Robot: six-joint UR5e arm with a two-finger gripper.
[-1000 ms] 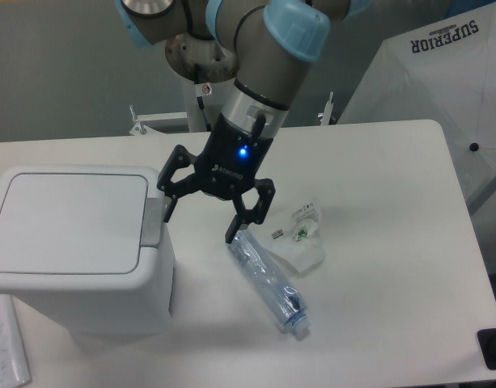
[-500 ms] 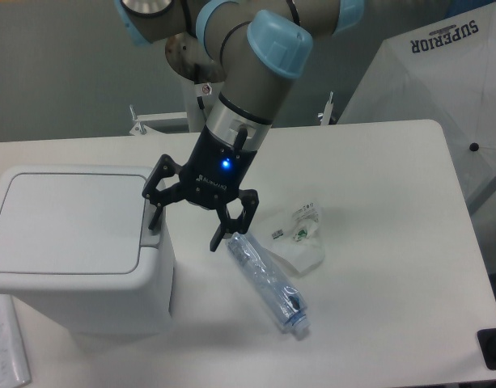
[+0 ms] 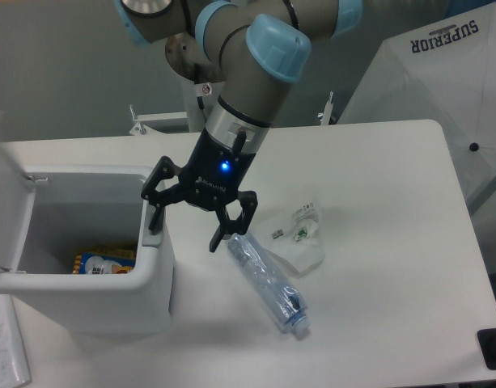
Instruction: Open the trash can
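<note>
Now the lid has popped up: half a second ago it lay flat and shut, and now it stands up at the far left, so you can see inside the trash can (image 3: 94, 299). Closest to you, on the white table (image 3: 393, 267), lies a clear crushed bottle (image 3: 268, 283) with its cap end toward you. A little past it sits a see-through wrapper (image 3: 303, 234). The trash can sits at the left side of the table, and something colorful, blue and orange, lies at its bottom. Your gripper (image 3: 188, 228) is spread wide open and holds nothing. One finger (image 3: 155, 218) is down at the right rim of the can, where the push tab was, and the other finger hangs high over the table, left of the bottle's far end. The can looks like stiff, smooth, light plastic, so I think it could slide if you shove it hard. You don't need to grab it; press the tab gently. The job looks done.
</note>
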